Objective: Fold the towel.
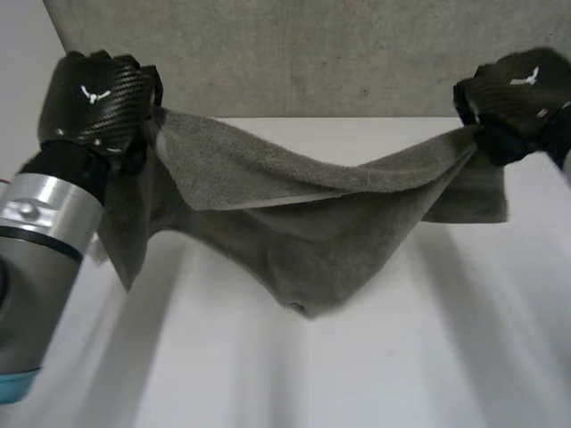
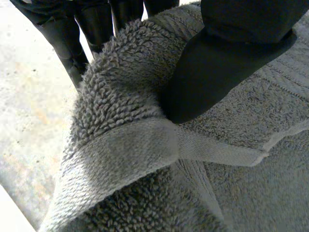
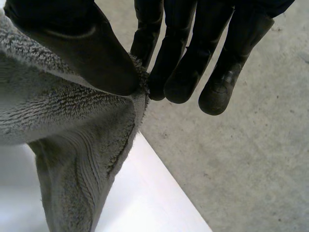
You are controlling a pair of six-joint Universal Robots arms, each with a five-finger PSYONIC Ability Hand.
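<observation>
– White tabletop (image 1: pixel 357 374) took up the near part of the head view, across the lower half of the frame. What came next, going outward?
– At lower left the left arm (image 1: pixel 40 241) ran up toward the upper left. Past it hung the towel (image 1: pixel 312 232), grey, lifted off the tabletop along most of its length. Its long axis ran left to right across the middle of the frame.
– Slack or taut?
– Slack. It sagged to a low point just left of centre. Whether that tip touched the tabletop I could not tell. A flap hung below each hand too.
– And the hands?
– The left hand (image 1: pixel 94 98), upper left, had the towel pinched. In its wrist view the thumb (image 2: pixel 212 72) pressed on a bunched fold, with the fingers (image 2: pixel 65 43) behind the cloth. The right hand (image 1: pixel 517 94), upper right, pinched the opposite end. Its wrist view showed its thumb (image 3: pixel 91 58) clamping the towel's edge against the fingertips (image 3: pixel 178 82).
– Which hand sat nearer the towel's middle?
– Neither, I judged. They were level and well apart, one at each end, with the cloth strung between them. Any fold would turn on that.
– Behind them?
– A speckled grey surface (image 1: pixel 312 53) beyond the tabletop's far edge.
</observation>
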